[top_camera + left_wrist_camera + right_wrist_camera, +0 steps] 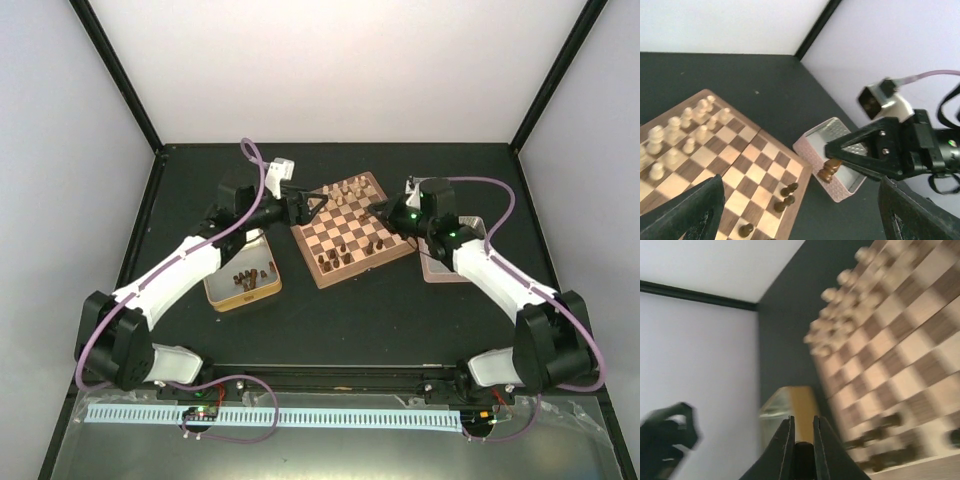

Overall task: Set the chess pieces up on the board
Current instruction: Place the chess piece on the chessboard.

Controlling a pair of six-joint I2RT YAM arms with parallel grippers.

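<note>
**Item 1: right gripper [834, 159].** Jaws drawn together and clamped on one dark chessman [828, 171]. The piece hangs from the fingertips, its body below them. In the right wrist view it is a dark shape lodged between the two fingers [790, 440].

**Item 2: board [350, 228].** It lies beneath the right gripper's tips. The held chessman is above the board, inside its rim.

**Item 3: left gripper [308, 207].** Jaws stand wide apart with nothing between them. The opposite edge of the board lies beneath the gap.

**Item 4: dark chessmen [787, 197] on the board.** A few stand on squares near the rim, nearer the front than both grippers. They are clear of both.

**Item 5: cream chessmen [685, 130].** They stand in rows on the far side of the board, well apart from both sets of jaws.

**Item 6: yellow tin [225, 300].** It holds further dark pieces and sits behind the left gripper, beside its arm.
</note>
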